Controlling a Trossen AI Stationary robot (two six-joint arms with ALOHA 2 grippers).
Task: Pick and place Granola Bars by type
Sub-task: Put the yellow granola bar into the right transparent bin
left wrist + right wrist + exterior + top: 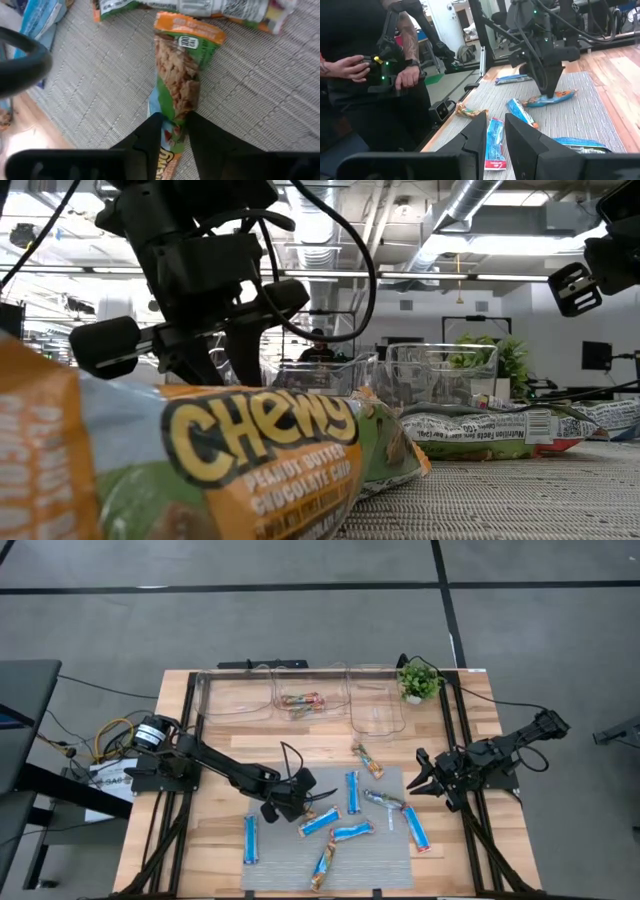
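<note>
Several wrapped granola bars lie flat on a grey woven mat (380,850): blue ones (250,838) (352,790), a silvery-green one (385,800) and orange-brown ones (368,760) (322,865). More orange-brown bars (300,700) sit in the middle clear bin. My left gripper (292,800) (175,137) is low over the mat's left part, shut on a green-and-orange bar (180,75) (318,822). My right gripper (420,778) (495,137) hangs open above the mat's right edge, holding nothing. My left gripper pinches the green-and-orange bar between its two fingers around the bar's middle, and the wrapper narrows there. The fingers (152,140) come from above, slanting down, across the bar's width. The rest of the bar stretches both ways over the mat (100,90), about level.
Three clear bins (235,695) (310,690) (378,710) stand along the table's far edge, with a small potted plant (418,680) at their right. Black frame rails (185,730) (455,720) run along both table sides. A person (375,70) stands beyond the table holding a hand controller.
</note>
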